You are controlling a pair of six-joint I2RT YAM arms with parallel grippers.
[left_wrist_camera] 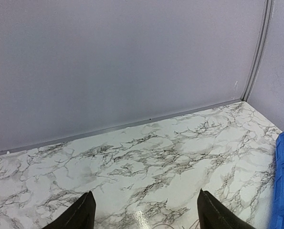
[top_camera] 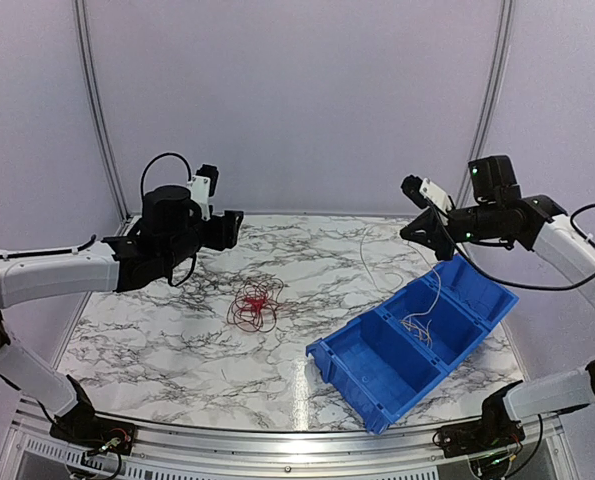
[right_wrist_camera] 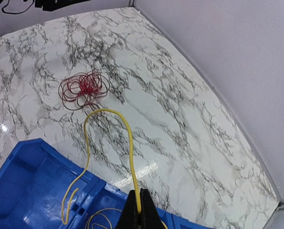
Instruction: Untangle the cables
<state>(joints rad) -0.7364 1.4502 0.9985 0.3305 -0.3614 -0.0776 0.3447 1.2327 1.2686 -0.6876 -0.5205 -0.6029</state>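
Blue bin [top_camera: 377, 385], lower right of frame: its middle compartment [top_camera: 467, 330] holds loose cables [top_camera: 417, 325]. Right tool [right_wrist_camera: 139, 210] pinches a yellow cable [right_wrist_camera: 130, 143] trailing into the bin. Red cable tangle [top_camera: 255, 305] lies on the table [top_camera: 157, 340], centre frame. Left tool [left_wrist_camera: 146, 210] stands wide.

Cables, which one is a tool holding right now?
The yellow cable, pinched in the shut right tool and trailing into the blue bin. The red tangle lies loose on the marble table, untouched.

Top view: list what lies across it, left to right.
left gripper → red tangle → right gripper, holding the yellow cable. The blue bin is skipped: it spans under the right gripper.
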